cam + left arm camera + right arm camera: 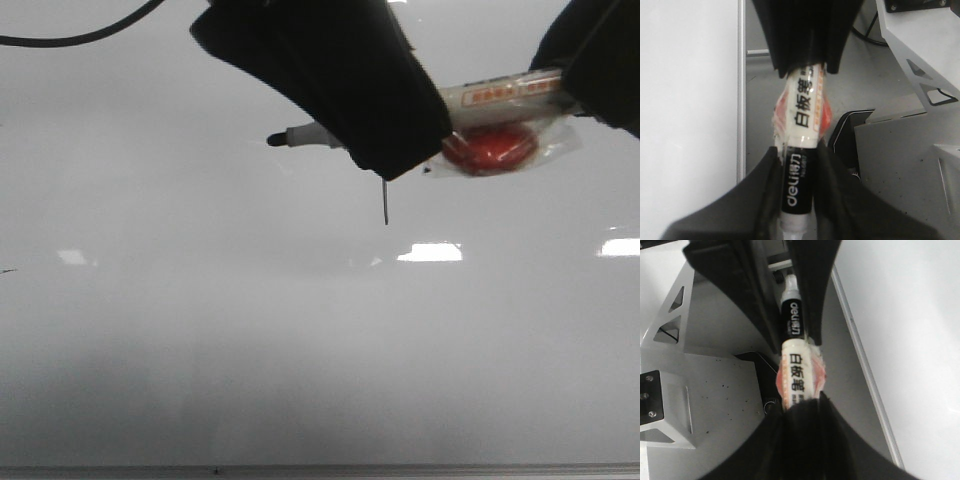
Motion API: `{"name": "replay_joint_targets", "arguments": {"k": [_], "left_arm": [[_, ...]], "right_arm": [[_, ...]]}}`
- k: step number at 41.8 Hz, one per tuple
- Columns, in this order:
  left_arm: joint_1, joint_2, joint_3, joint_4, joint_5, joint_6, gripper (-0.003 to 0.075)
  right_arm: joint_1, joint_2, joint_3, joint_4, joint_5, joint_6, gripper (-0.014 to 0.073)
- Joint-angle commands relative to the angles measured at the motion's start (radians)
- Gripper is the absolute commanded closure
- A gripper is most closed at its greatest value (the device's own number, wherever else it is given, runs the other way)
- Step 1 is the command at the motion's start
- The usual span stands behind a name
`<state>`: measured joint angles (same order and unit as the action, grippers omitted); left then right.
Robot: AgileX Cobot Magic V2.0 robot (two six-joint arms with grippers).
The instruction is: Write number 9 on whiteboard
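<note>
Black thin stroke of number 9 (pixel 385 203) on whiteboard (pixel 300 350) | both grippers (pixel 797 175) (pixel 800 415) clamp marker (pixel 480 95)

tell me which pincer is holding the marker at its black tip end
The left pincer: it clamps the marker on its black section near the tip. The right pincer grips the white labelled rear end, beside the red piece.

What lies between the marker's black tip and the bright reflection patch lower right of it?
Front view: the left hand and the 9's tail on whiteboard.
</note>
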<state>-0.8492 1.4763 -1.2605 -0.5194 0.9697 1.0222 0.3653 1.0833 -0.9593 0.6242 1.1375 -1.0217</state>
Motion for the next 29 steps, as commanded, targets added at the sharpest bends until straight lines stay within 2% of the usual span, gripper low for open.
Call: {"name": "replay_joint_targets", "arguments": {"k": [1, 6, 8, 10, 21, 26, 29], "left_arm": [[-0.006, -0.033, -0.034, -0.046, -0.026, -0.017, 0.0646], [-0.006, -0.035, -0.042, 0.015, -0.026, -0.112, 0.0646], [-0.006, -0.035, -0.051, 0.082, -0.020, -0.182, 0.0646], [-0.006, -0.040, -0.060, 0.155, -0.014, -0.276, 0.0646], [-0.002, -0.126, -0.074, 0.731, 0.044, -0.881, 0.0646], [0.029, -0.178, -0.069, 0.897, 0.148, -1.070, 0.0646], [0.072, -0.225, -0.041, 0.943, 0.154, -1.109, 0.0646]], "right_arm": [[0.000, -0.019, -0.022, 0.050, -0.029, -0.005, 0.0427], [0.000, -0.020, -0.025, 0.041, -0.024, 0.005, 0.0137], [-0.004, -0.027, -0.034, 0.016, -0.020, 0.032, 0.0046], [-0.014, -0.039, -0.040, -0.013, -0.020, 0.073, -0.0001], [-0.098, -0.130, -0.054, -0.251, -0.042, 0.364, -0.0006], [-0.112, -0.142, -0.054, -0.285, -0.047, 0.409, -0.0006], [-0.112, -0.142, -0.054, -0.286, -0.046, 0.409, -0.0006]]}}
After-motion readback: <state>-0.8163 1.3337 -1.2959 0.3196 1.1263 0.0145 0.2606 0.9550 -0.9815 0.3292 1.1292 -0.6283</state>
